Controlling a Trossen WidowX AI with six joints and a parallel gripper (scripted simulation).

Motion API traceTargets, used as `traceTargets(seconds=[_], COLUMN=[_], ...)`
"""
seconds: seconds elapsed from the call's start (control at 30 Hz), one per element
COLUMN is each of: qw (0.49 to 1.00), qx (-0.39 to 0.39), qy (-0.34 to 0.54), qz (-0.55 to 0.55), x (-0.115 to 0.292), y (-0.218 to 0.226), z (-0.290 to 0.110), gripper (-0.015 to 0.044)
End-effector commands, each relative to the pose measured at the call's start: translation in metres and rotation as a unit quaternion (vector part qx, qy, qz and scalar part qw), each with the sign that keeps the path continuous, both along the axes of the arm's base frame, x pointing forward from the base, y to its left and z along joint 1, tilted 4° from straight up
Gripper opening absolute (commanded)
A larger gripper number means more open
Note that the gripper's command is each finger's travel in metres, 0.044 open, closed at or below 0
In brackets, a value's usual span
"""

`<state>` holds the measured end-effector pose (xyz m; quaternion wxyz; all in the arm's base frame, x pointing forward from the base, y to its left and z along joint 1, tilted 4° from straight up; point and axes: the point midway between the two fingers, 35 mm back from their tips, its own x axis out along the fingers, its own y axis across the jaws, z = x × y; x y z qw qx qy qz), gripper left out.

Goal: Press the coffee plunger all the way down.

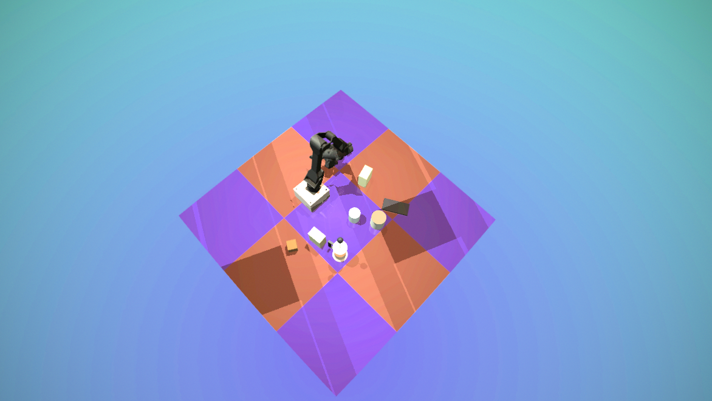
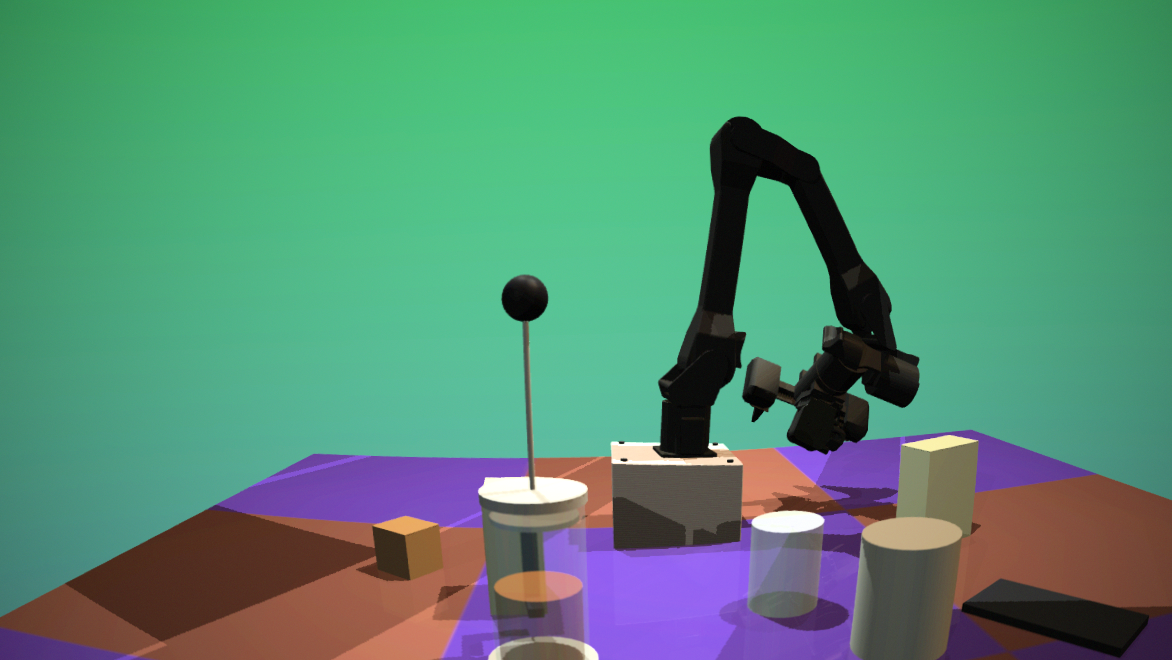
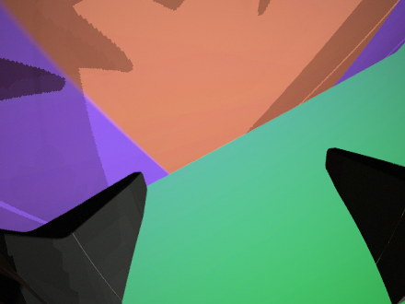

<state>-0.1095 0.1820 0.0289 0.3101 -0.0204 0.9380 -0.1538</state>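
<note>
Press (image 1: 340, 250) stands in the top view near the middle of the checkered floor (image 1: 249, 209), on the near side of the base (image 1: 311, 194), with a pale box (image 1: 316, 237) just beside it and an orange cube (image 1: 291, 245) farther out. The arm (image 1: 318, 159) reaches the other way, toward a tall block (image 1: 365, 175), so the gripper (image 1: 343, 149) is well apart from the press.

In the exterior view the press (image 2: 534, 557) is a clear upright cylinder with a pale lid (image 2: 533, 494), a thin rod (image 2: 528, 401) rising straight from the lid, and a black knob (image 2: 524, 297) on top; the plunger looks fully raised. The gripper (image 2: 758, 401) hangs low beside the base (image 2: 675, 491), spread wide and empty. A clear cup (image 2: 785, 564), a beige cylinder (image 2: 906, 586) and a dark slab (image 2: 1053, 616) stand to the right.

The wrist view shows only the two fingertips far apart, with floor and green backdrop between them and nothing held.

Judging by its build, the press is tall, narrow and likely light, so it should tip easily under any sideways load. The rod looks slender; the round knob may slip. The best hold seems to be on the knob, pushing straight down along the rod.
</note>
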Motion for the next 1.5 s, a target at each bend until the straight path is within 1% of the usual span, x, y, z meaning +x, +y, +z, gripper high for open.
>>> traceTargets(seconds=[0.0,0.17,0.37,0.5,0.53,0.73,0.93,1.13,1.3,1.47], qw=[0.994,0.973,0.929,0.897,0.892,0.828,0.759,0.688,0.638,0.596], qx=[0.094,0.189,0.276,0.312,0.308,0.329,0.298,0.224,0.13,0.013], qy=[-0.037,-0.104,-0.213,-0.275,-0.29,-0.424,-0.558,-0.677,-0.753,-0.8], qz=[-0.035,-0.08,-0.124,-0.149,-0.156,-0.164,-0.156,-0.13,-0.097,-0.06], x=[0.04,0.1,0.181,0.228,0.238,0.314,0.379,0.423,0.438,0.431], y=[0.03,0.055,0.064,0.056,0.049,0.014,-0.045,-0.125,-0.2,-0.277], z=[0.003,0.011,0.025,0.039,0.041,0.064,0.093,0.129,0.163,0.2], gripper=[0.044,0.044,0.044,0.044,0.044,0.044,0.044,0.044,0.044,0.044])
